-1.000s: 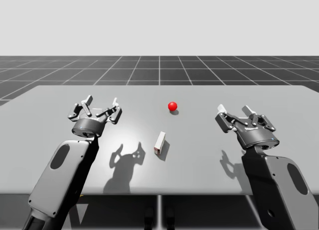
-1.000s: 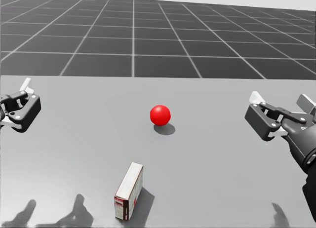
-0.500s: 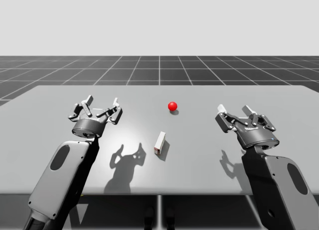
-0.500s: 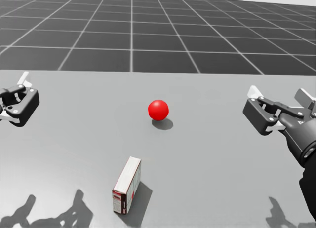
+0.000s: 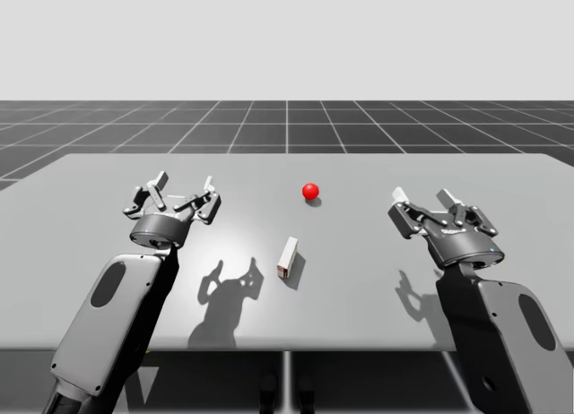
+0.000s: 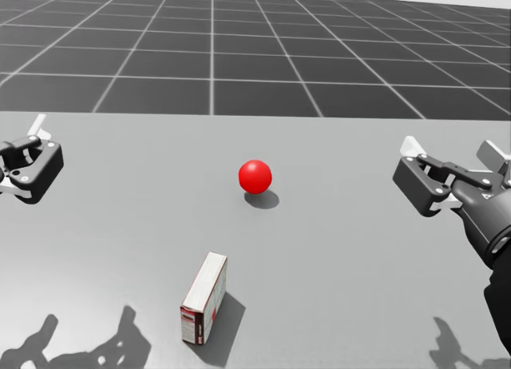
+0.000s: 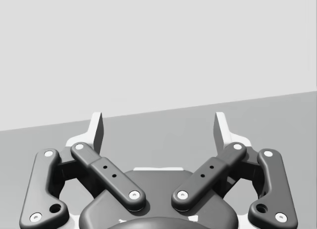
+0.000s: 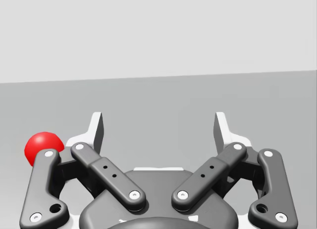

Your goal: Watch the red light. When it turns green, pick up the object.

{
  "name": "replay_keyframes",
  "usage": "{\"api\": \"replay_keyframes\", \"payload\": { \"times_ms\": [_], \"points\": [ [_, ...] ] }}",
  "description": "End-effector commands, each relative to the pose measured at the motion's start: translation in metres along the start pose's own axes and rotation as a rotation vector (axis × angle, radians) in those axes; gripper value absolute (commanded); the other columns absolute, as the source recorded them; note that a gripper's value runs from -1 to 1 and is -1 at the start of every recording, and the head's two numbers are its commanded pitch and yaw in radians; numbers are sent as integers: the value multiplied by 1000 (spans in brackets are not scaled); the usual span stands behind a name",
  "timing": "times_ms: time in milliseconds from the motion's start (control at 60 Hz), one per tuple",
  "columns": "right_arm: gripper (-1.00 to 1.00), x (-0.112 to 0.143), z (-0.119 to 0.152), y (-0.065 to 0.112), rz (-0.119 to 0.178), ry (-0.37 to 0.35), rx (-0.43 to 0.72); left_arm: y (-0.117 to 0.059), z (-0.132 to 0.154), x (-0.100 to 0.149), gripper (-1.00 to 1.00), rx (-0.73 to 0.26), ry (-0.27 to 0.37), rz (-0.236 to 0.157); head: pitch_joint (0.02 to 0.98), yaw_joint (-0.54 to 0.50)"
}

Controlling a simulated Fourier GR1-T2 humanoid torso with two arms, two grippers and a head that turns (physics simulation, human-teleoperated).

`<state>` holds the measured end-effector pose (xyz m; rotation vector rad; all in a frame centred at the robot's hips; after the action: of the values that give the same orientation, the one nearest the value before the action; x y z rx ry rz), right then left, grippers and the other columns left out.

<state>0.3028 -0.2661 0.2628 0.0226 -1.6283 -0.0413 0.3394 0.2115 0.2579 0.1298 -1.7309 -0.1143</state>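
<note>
Light [image 5: 310,192] red; box [image 5: 287,256] on table [image 5: 108,176], untouched; L+R jaws spread.

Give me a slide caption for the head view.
Slim white box stands near the red ball light; left pincer and right pincer hover open.

Red light [image 6: 255,176], white box [image 6: 204,299], prob. red-printed

My head turned a little, so the whole head view shifted: the red light [image 6: 255,176] and the table's [image 6: 359,145] far edge ended slightly higher in the frame, and the box [image 6: 204,308] slightly further left.
</note>
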Motion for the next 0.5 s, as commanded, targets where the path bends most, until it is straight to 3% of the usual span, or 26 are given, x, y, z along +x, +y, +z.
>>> {"api": "replay_keyframes", "payload": {
  "times_ms": [17,350,500],
  "points": [
    [-1000,0,0,0,1,-1,1,0,0,0,-1000,0,0,1,603,-116],
    [-1000,1,0,-1,-1,-1,-1,0,-1,0,-1000,-2,2,2,612,-113],
    [-1000,0,0,0,-1,0,2,0,-1,-1,-1000,-3,5,1,682,-77]
  ]
}}
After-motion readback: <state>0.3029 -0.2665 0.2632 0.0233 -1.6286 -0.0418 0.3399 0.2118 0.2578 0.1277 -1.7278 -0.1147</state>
